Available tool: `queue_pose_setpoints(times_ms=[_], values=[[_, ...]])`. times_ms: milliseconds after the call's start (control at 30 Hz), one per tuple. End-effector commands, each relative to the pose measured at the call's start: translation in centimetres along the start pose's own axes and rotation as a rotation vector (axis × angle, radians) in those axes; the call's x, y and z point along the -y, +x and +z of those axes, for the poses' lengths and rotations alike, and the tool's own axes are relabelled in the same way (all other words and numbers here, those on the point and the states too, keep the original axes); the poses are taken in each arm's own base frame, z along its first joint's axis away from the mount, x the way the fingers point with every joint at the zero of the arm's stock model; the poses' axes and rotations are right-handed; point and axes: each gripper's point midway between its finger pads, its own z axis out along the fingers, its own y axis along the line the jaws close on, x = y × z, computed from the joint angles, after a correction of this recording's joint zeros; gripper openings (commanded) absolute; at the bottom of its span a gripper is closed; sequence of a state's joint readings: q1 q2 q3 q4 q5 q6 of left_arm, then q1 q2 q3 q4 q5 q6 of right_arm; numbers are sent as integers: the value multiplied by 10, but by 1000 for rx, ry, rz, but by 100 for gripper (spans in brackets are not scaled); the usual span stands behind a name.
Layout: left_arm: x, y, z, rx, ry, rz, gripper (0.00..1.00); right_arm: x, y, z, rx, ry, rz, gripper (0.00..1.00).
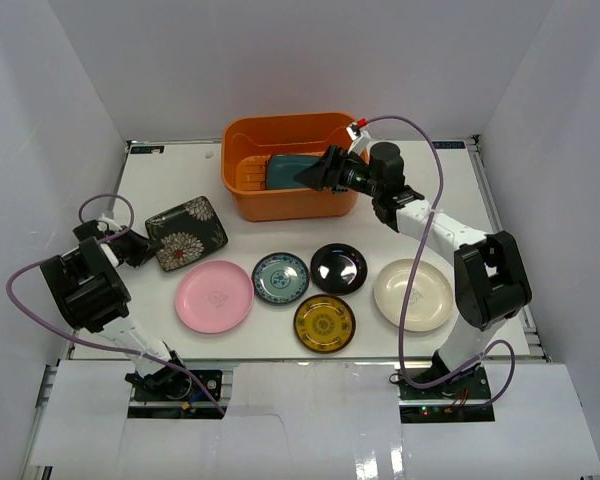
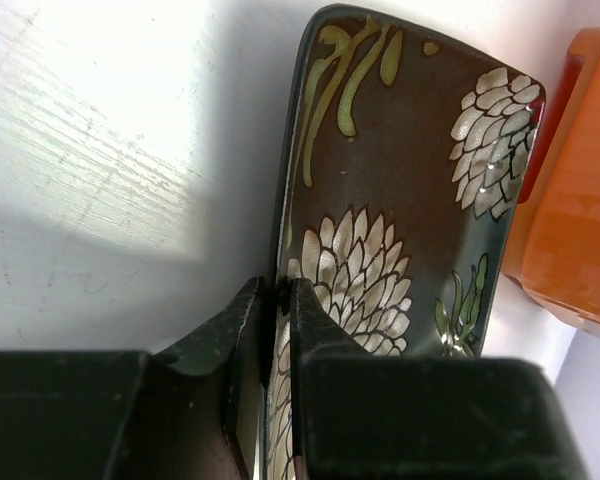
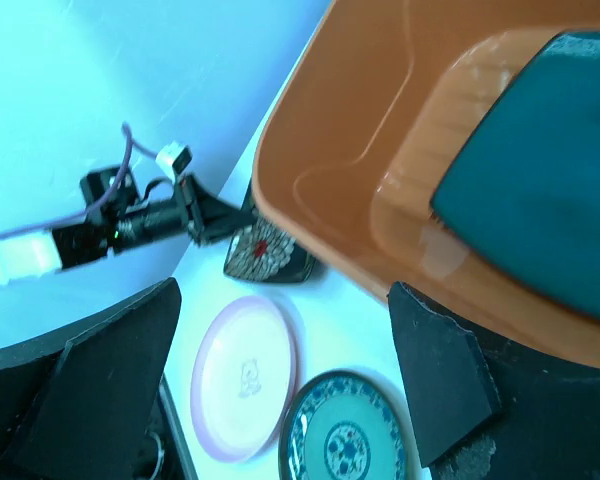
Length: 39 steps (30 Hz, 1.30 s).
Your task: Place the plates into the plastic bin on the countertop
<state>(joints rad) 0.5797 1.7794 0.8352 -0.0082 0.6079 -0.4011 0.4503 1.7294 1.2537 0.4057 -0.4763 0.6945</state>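
My left gripper (image 1: 145, 245) (image 2: 276, 295) is shut on the left rim of the dark floral plate (image 1: 190, 233) (image 2: 400, 200), left of the orange plastic bin (image 1: 280, 205) (image 2: 580, 200). I cannot tell whether the plate is off the countertop (image 1: 450, 200). The teal plate (image 1: 285, 172) (image 3: 540, 180) lies inside the bin. My right gripper (image 1: 315, 175) (image 3: 285, 300) hangs open over the bin's near wall (image 3: 350, 130), holding nothing. On the countertop lie the pink (image 1: 213, 296) (image 3: 245, 375), blue-patterned (image 1: 280, 278) (image 3: 345, 430), black (image 1: 338, 268), yellow-gold (image 1: 324, 323) and cream (image 1: 413, 294) plates.
White walls close in the left, back and right sides. A metal rail (image 1: 490, 200) runs along the countertop's right edge. The five loose plates fill the front middle between the two arm bases.
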Motion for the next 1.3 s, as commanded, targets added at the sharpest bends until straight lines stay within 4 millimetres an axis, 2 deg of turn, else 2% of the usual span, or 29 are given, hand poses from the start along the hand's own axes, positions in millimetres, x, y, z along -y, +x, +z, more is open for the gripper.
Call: queue_pose_setpoints(times_ms=[0, 33, 100, 133, 167, 233, 367, 467, 500, 567, 600, 633, 667, 700, 733, 800, 833, 867, 933, 967, 1000, 1033, 1067, 1100, 1133, 1167, 1200, 1233, 1267], values=[[-36, 65, -1, -187, -159, -104, 0, -14, 8, -9, 7, -79, -39, 90], [-27, 56, -4, -152, -140, -102, 0, -10, 15, -12, -3, -71, -29, 90], [-17, 50, -10, -115, -112, -104, 0, -15, 16, -19, 2, -81, -36, 90], [-2, 34, -18, -50, -79, -97, 0, -14, 22, -23, -4, -78, -33, 90], [5, 35, -22, -33, -56, -105, 0, -20, 20, -29, 5, -88, -45, 90], [29, 20, -33, 36, 22, -90, 0, -23, 22, -35, 4, -90, -68, 90], [77, -8, -70, 193, 147, -97, 0, -29, 32, -57, -6, -77, -97, 90], [95, -18, -85, 253, 197, -110, 0, -36, 29, -72, 14, -68, -136, 90], [106, -22, -95, 285, 226, -123, 0, -30, 37, -77, -2, -46, -127, 91], [119, -30, -107, 333, 265, -119, 0, -31, 29, -92, 24, -33, -144, 97], [130, -35, -116, 356, 305, -121, 0, -23, 38, -98, 9, -11, -137, 100], [136, -36, -120, 360, 324, -123, 0, -19, 38, -104, 15, 2, -135, 94], [143, -37, -124, 361, 347, -123, 0, -20, 32, -116, 43, 10, -145, 84], [154, -39, -133, 378, 378, -107, 0, -16, 33, -122, 49, 26, -140, 80], [165, -43, -142, 392, 409, -104, 0, -6, 44, -130, 39, 52, -121, 77], [187, -43, -156, 417, 468, -79, 0, 0, 40, -150, 82, 85, -127, 64], [203, -45, -169, 444, 509, -58, 0, 12, 52, -158, 74, 121, -104, 58], [226, -45, -180, 449, 555, -20, 0, 10, 47, -168, 106, 133, -120, 41], [254, -52, -198, 505, 596, 29, 0, 21, 58, -180, 119, 195, -115, 28], [286, -54, -214, 521, 653, 82, 0, 26, 61, -185, 126, 222, -115, 27], [301, -54, -218, 510, 672, 104, 0, 28, 65, -187, 123, 234, -112, 25], [318, -49, -213, 470, 698, 120, 0, 26, 66, -192, 133, 234, -122, 24], [342, -55, -228, 486, 744, 159, 0, 32, 75, -195, 120, 251, -110, 24], [352, -57, -229, 487, 757, 169, 0, 33, 78, -197, 118, 256, -109, 24], [368, -48, -227, 460, 783, 183, 0, 32, 79, -199, 123, 257, -114, 24], [382, -54, -221, 452, 791, 208, 0, 35, 82, -201, 116, 270, -107, 24], [388, -53, -210, 435, 772, 203, 0, 36, 82, -202, 121, 278, -110, 25], [402, -41, -200, 391, 787, 222, 0, 35, 81, -204, 128, 283, -113, 25], [412, -43, -179, 365, 775, 238, 0, 38, 82, -206, 130, 298, -112, 25]])
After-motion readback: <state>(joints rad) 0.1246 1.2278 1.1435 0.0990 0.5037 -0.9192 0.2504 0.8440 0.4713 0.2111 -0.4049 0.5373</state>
